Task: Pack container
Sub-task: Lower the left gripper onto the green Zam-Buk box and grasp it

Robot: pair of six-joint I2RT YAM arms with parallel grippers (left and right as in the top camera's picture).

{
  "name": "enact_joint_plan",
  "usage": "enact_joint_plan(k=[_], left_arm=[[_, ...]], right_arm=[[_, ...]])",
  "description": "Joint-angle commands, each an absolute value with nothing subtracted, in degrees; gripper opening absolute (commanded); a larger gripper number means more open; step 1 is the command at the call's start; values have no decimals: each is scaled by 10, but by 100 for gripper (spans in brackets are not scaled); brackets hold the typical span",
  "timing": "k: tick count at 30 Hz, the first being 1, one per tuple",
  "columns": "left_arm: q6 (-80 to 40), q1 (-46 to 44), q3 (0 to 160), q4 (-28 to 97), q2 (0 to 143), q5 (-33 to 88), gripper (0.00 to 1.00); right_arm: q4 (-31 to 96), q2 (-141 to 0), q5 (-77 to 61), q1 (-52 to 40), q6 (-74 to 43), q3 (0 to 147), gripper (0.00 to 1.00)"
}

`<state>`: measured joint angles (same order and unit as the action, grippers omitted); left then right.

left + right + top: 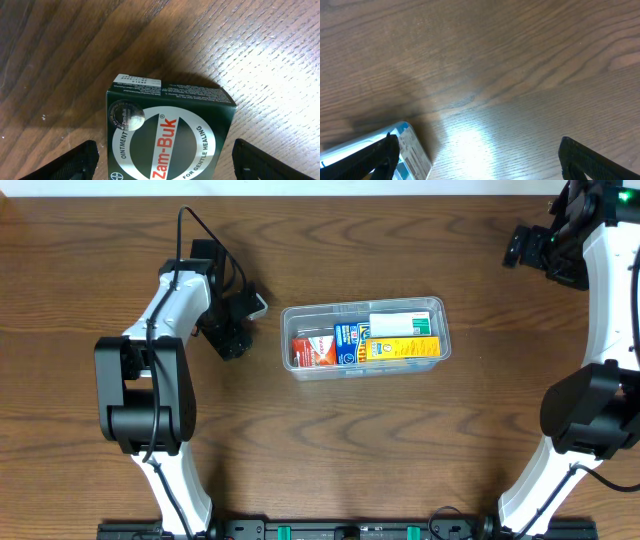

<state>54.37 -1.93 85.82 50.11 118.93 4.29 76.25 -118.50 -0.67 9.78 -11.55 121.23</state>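
Container (360,306): clear tub, mid-table (400,450), long side running left-right. It lies between the two arms, nearer the left one.

Inside the tub, packed side by side: a red-orange box (314,352) at the left end, a blue box (348,343) next to it, then a yellow box (400,349) along the near side and a white-and-green box (405,324) along the far side.

Left claw (163,155): just left of the tub, jaws spread wide. A dark green Zam-Buk box (167,130) lies flat on the table between its fingers (82,160), with bare wood showing either side. No grip.

Right claw (479,150): far right corner, well apart from the tub, jaws wide open and holding nothing. A blue-and-white box (410,152) shows by one finger in the picture, cut off by the frame edge; whether they touch cannot be told.
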Motion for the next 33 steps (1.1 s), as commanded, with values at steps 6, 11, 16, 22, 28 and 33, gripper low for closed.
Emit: enact_joint_plan(k=[6, 11, 16, 22, 28, 33], left_arm=[[559, -17, 852, 496, 1200, 76, 86], [559, -17, 849, 496, 1200, 82, 86], [559, -17, 833, 486, 1200, 82, 86], [559, -17, 813, 457, 1200, 81, 86], [559, -17, 813, 451, 1200, 82, 68], [550, -17, 813, 448, 1200, 86, 45]], right_arm=[[763, -1184, -11, 98, -122, 1221, 99], [763, -1184, -11, 98, -122, 1221, 99], [763, -1184, -11, 98, -122, 1221, 99], [763, -1184, -11, 97, -122, 1221, 99], [763, -1184, -11, 97, -122, 1221, 99], [763, -1184, -11, 97, -122, 1221, 99]])
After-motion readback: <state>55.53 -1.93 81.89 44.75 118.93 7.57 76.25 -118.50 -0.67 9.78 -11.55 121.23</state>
